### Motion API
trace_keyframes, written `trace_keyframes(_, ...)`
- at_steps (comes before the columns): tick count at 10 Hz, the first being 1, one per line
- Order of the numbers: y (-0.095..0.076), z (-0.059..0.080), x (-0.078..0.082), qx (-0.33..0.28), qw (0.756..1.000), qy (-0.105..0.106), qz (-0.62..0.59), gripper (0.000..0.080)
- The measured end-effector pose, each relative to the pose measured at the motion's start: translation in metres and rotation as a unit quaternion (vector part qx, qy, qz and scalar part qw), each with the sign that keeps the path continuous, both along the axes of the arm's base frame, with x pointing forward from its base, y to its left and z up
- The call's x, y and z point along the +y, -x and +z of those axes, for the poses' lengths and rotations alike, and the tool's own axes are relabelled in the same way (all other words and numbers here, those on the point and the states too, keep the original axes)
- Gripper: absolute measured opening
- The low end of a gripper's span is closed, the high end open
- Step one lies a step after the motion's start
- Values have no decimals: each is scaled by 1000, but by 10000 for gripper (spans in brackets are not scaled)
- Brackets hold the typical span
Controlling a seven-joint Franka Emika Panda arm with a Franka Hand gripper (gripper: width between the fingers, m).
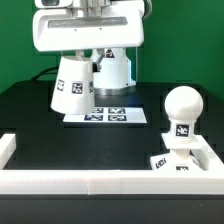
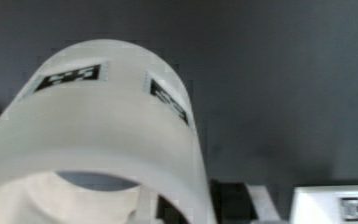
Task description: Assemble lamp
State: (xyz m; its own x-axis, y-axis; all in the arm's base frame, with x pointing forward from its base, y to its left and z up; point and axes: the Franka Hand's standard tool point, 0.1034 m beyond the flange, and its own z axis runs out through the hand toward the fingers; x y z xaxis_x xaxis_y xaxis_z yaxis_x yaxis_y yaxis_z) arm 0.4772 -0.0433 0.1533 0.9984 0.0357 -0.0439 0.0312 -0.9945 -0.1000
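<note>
In the exterior view, nearest the camera at about four o'clock, the bulb [image 1: 182,107] is seen seated upright on the square base [image 1: 172,163], tucked into the corner of the white fence [image 1: 90,181]. Farther back, near twelve o'clock, the marker board [image 1: 108,117] lies flat. Above it, at about eleven o'clock, the shade [image 1: 74,85] is held tilted, clear of the table, by the gripper [image 1: 88,52]; the fingers appear clamped on its upper wall, though the contact is hidden. The shade is judged light, rigid, smooth and slippery; a grip across the rim wall is best kept.
</note>
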Motion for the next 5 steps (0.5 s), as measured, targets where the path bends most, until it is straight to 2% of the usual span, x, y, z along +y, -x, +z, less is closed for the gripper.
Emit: trace_keyframes(5,-57,46,70,-31,999,-18,26,44)
